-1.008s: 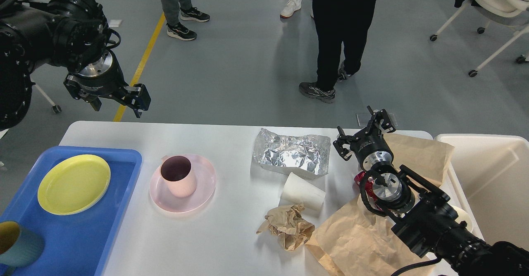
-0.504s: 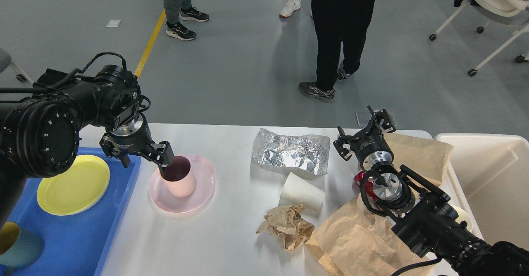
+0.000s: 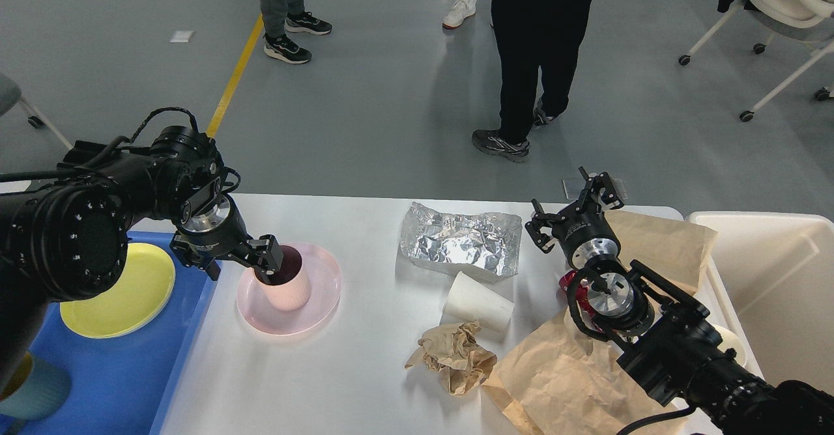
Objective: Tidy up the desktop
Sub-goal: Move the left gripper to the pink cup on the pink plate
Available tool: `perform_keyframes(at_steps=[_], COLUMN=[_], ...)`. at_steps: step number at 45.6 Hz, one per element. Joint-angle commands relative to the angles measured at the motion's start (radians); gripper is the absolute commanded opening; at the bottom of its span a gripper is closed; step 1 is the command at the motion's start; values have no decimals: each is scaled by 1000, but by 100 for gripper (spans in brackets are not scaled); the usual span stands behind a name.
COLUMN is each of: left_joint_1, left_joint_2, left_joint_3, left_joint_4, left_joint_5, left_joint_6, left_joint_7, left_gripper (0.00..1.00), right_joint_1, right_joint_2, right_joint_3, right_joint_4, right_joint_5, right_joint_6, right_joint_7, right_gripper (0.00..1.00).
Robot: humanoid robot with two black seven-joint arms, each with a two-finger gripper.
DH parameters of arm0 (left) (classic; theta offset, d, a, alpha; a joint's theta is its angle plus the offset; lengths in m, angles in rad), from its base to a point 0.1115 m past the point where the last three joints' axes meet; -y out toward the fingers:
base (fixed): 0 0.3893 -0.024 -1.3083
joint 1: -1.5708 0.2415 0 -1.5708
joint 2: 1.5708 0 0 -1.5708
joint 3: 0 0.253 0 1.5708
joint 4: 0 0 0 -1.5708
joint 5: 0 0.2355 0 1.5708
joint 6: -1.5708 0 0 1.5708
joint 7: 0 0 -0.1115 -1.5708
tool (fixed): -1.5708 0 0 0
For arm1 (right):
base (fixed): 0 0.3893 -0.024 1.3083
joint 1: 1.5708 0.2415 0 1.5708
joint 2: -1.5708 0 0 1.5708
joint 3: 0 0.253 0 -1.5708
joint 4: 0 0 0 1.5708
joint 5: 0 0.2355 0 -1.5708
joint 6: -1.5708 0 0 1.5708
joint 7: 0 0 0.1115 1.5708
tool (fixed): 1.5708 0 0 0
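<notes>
The white desktop (image 3: pixel 365 370) carries a pink cup (image 3: pixel 285 290) standing on a pink plate (image 3: pixel 319 298), a crumpled foil sheet (image 3: pixel 461 245), a white paper cup (image 3: pixel 477 308) on its side, a crumpled brown paper ball (image 3: pixel 454 355) and a large brown paper sheet (image 3: pixel 560 376). My left gripper (image 3: pixel 240 263) is open at the pink cup's left rim, with one finger over the cup's mouth and the other outside to the left. My right gripper (image 3: pixel 572 207) is open and empty above the far edge, beside the brown paper.
A blue tray (image 3: pixel 124 383) at the left holds a yellow plate (image 3: pixel 120 295) and a teal cup (image 3: pixel 32 389). A cream-white bin (image 3: pixel 769 279) stands at the right. A red object (image 3: pixel 573 283) shows partly under my right arm. People stand beyond the table.
My left arm has come down from high above the table's far left to the pink cup, then edged slightly right along its rim. The right arm has not moved.
</notes>
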Motion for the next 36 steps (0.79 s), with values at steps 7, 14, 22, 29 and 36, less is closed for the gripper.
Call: perform_keyframes(at_steps=[7, 14, 22, 29, 36], left_joint_1=[32, 32, 37, 60, 89], left_joint_2=[-3, -1, -6, -11, -17], left_joint_3=[-22, -22, -22, -32, -76], left_joint_4=[31, 32, 32, 34, 36], left_joint_5=[0, 0, 1, 1, 1], left_joint_6=[36, 114, 167, 171, 191], left_joint_7=[2, 4, 5, 5, 5], left_gripper=[89, 90, 91, 91, 91], right_joint_1=[0, 0, 0, 0, 0], right_joint_2=[0, -1, 0, 0, 0], right_joint_3=[0, 0, 0, 0, 0], right_joint_4=[0, 0, 0, 0, 0], right_joint_5=[0, 0, 0, 0, 0], right_joint_6=[0, 0, 0, 0, 0], right_joint_7=[-1, 0, 0, 0, 0], right_gripper=[100, 100, 100, 100, 100])
